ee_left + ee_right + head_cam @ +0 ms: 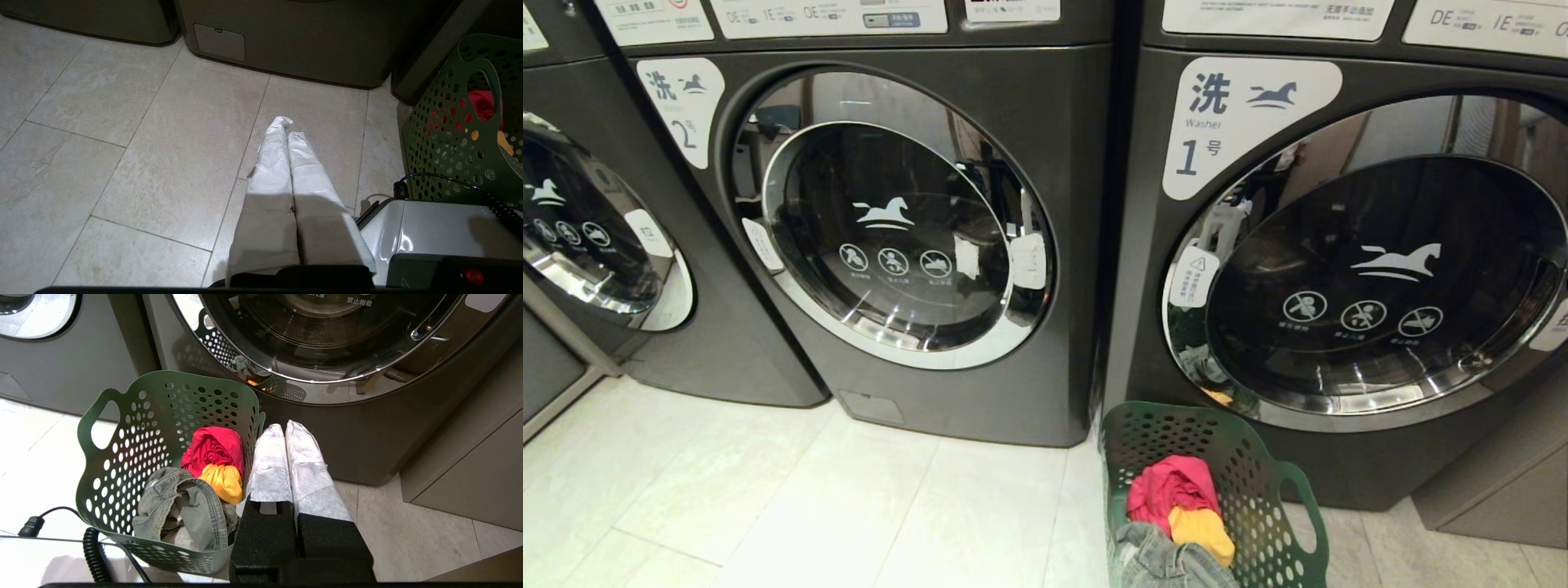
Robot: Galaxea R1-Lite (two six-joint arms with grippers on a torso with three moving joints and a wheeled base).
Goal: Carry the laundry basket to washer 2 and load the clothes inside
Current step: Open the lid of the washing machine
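You are facing a row of dark grey front-load washers on a pale tiled floor (768,506). Washer 2 (907,245) stands left of centre with its round door shut; washer 1 (1339,278) is to its right. The laundry basket (1241,490) sits on the tiles right in front of washer 1, holding red, yellow and denim clothes (204,477). Your left gripper (286,126) hangs over bare floor, fingers pressed together and empty. Your right gripper (284,430), just beside the basket's rim, is likewise pinched closed on nothing.
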